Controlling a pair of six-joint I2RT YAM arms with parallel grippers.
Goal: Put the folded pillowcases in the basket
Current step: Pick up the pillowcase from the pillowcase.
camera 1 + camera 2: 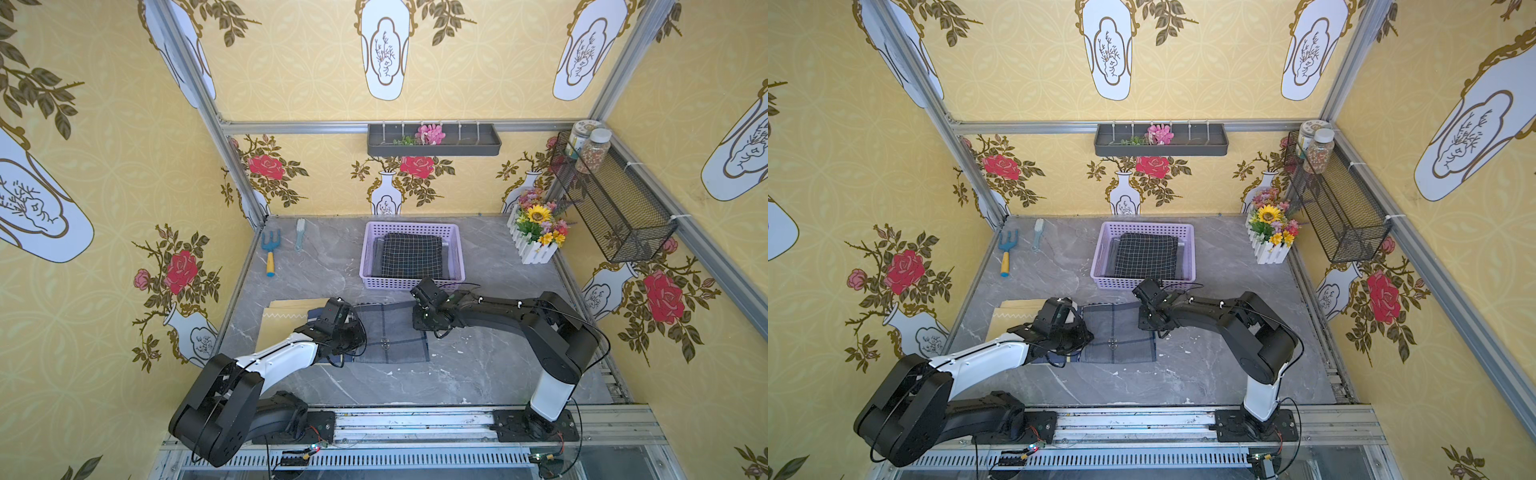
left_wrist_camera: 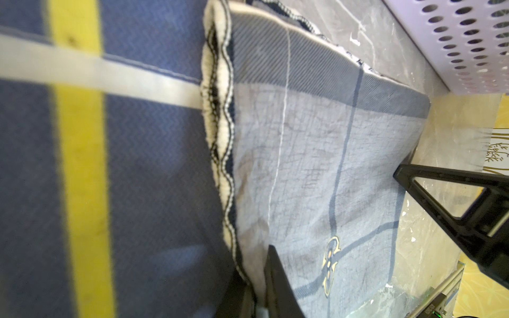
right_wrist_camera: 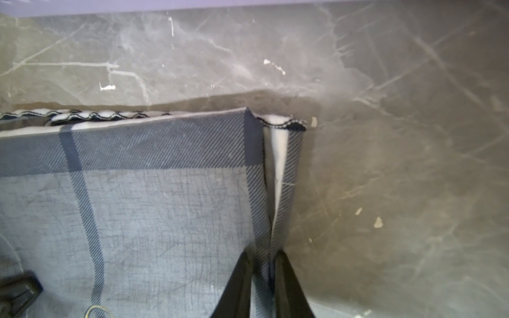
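Observation:
The folded pillowcase (image 1: pixel 392 334) (image 1: pixel 1121 332), grey-blue with darker plaid lines, lies flat on the marble table between my two grippers. My left gripper (image 1: pixel 351 332) (image 2: pixel 257 286) is shut on its left edge, with the wavy hem pinched between the jaws. My right gripper (image 1: pixel 426 322) (image 3: pixel 264 275) is shut on its right edge, with a raised fold of cloth between the fingers. The lilac basket (image 1: pixel 411 226) (image 1: pixel 1148 226) stands just behind the pillowcase and holds a dark checked cloth (image 1: pixel 411 255). Its perforated wall (image 2: pixel 468 41) shows in the left wrist view.
A navy cloth with a yellow stripe (image 2: pixel 82 165) and a beige cloth (image 1: pixel 286 316) lie to the pillowcase's left. A hand rake (image 1: pixel 270 249) and brush (image 1: pixel 300 232) lie back left. A flower box (image 1: pixel 536 232) stands back right. A wire mesh basket (image 1: pixel 611 203) and a tray (image 1: pixel 434 141) hang on the walls.

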